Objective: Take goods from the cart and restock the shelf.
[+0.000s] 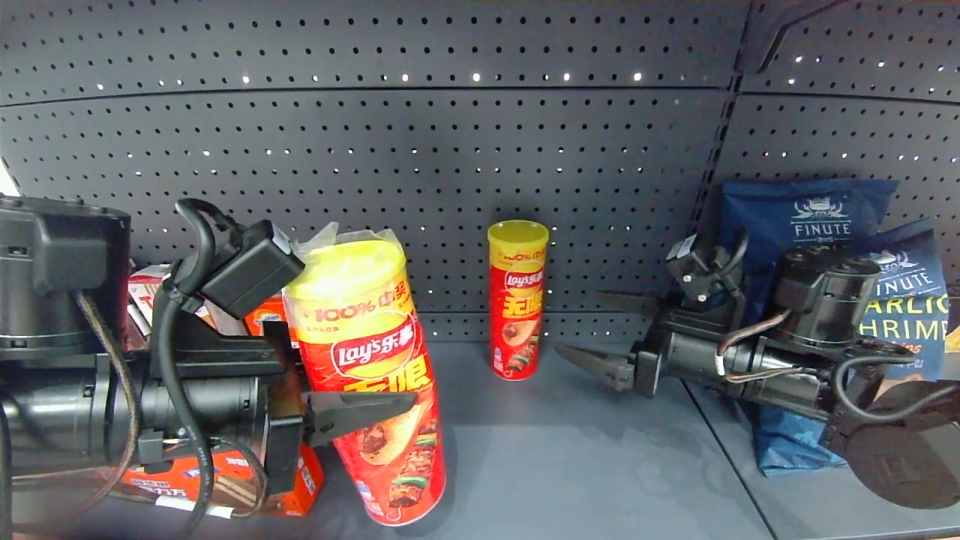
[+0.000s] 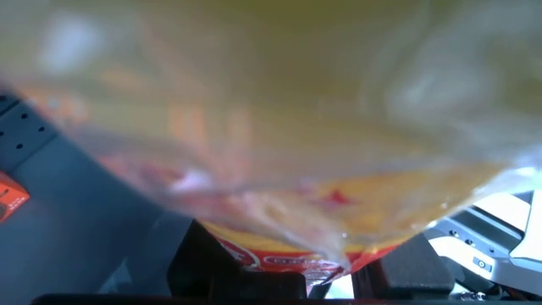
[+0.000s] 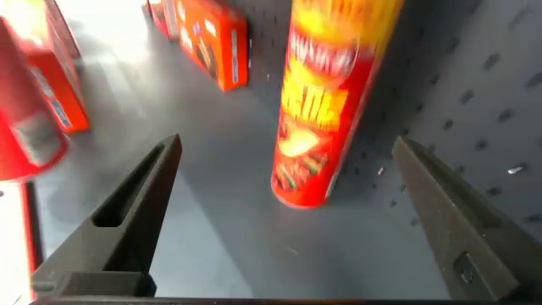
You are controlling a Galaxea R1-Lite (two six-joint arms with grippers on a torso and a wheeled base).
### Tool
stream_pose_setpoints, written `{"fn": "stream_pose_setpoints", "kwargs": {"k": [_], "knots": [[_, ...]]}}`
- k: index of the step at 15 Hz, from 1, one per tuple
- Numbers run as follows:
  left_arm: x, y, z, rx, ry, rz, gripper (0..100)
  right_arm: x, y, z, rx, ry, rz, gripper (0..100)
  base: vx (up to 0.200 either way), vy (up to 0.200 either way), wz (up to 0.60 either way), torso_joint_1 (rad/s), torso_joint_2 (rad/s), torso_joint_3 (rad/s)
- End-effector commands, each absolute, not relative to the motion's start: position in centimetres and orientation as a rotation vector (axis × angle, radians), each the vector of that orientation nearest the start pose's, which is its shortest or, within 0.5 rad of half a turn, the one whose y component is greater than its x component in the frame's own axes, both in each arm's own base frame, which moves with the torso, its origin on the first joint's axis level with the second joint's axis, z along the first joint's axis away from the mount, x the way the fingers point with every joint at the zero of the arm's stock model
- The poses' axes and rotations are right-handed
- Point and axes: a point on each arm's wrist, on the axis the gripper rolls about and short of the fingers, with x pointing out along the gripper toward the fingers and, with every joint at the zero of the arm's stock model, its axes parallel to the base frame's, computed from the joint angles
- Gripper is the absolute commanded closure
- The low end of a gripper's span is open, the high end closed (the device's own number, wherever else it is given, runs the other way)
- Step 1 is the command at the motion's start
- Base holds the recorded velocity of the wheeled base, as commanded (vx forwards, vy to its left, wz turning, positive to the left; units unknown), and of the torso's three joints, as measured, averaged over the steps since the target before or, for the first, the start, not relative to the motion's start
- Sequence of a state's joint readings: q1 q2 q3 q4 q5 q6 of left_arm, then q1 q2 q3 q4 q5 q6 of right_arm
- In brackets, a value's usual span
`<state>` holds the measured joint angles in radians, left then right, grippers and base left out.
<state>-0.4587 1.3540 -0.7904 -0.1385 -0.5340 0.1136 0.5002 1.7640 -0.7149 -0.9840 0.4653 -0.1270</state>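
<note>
Red and yellow up front: near chip can (image 1: 367,375), tilted, lid leaning toward the robot's left, clear film (image 1: 330,236) puffed around the top. Pinched at mid-height by the left gripper (image 1: 375,394), one of the fingers (image 1: 352,414) laid across the front of the label, the other hidden behind. Base touching the shelf (image 1: 585,465) or hanging just above it: impossible to tell. Just beside and behind, on the left, orange boxes (image 1: 225,480) lying on the shelf board. Farther off to the right, right gripper (image 1: 581,324) low over the board, fingers spread wide, holding nothing, aimed at the far chip can (image 1: 517,300). Upright, that one, apart from both tips and framed between them from the right wrist, close against the pegboard back (image 1: 450,150). Behind the right arm, blue snack bags (image 1: 810,217) propped against the same back wall.
</note>
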Motion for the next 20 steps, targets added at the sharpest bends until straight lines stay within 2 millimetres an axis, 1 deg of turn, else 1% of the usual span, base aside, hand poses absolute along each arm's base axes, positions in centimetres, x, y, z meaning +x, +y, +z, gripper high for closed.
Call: {"fn": "stream_pose_setpoints", "kwargs": {"k": [1, 5, 9, 10, 11, 13, 16, 19, 20], "knots": [[18.8, -10.5, 22.2, 0.086, 0.390, -1.001, 100, 27.7, 16.3, 15.9, -0.119, 0.052, 0.971, 0, 0.000, 0.000, 0.00, 0.000, 0.00, 0.000], [18.8, -10.6, 22.2, 0.086, 0.388, -1.001, 100, 29.6, 17.3, 14.8, -0.119, 0.068, 0.970, 0, 0.000, 0.000, 0.00, 0.000, 0.00, 0.000], [18.8, -10.5, 22.2, 0.086, 0.388, -0.998, 100, 31.0, 18.0, 13.2, -0.121, 0.099, 0.972, 0, 0.000, 0.000, 0.00, 0.000, 0.00, 0.000], [18.8, -10.5, 22.3, 0.085, 0.386, -0.998, 100, 31.9, 18.4, 12.6, -0.121, 0.098, 0.966, 0, 0.000, 0.000, 0.00, 0.000, 0.00, 0.000], [18.9, -10.5, 22.3, 0.086, 0.386, -0.996, 100, 32.3, 18.6, 12.4, -0.121, 0.101, 0.966, 0, 0.000, 0.000, 0.00, 0.000, 0.00, 0.000], [18.8, -10.5, 22.3, 0.086, 0.386, -0.996, 100, 33.1, 19.1, 11.9, -0.120, 0.100, 0.967, 0, 0.000, 0.000, 0.00, 0.000, 0.00, 0.000], [18.8, -10.5, 22.2, 0.085, 0.392, -0.996, 100, 33.9, 19.6, 11.2, -0.120, 0.104, 0.972, 0, 0.000, 0.000, 0.00, 0.000, 0.00, 0.000], [18.8, -10.5, 22.0, 0.084, 0.397, -0.996, 100, 35.0, 20.2, 10.9, -0.118, 0.091, 0.971, 0, 0.000, 0.000, 0.00, 0.000, 0.00, 0.000], [18.8, -10.5, 22.0, 0.084, 0.397, -0.996, 100, 35.1, 20.3, 10.8, -0.118, 0.089, 0.971, 0, 0.000, 0.000, 0.00, 0.000, 0.00, 0.000]]}}
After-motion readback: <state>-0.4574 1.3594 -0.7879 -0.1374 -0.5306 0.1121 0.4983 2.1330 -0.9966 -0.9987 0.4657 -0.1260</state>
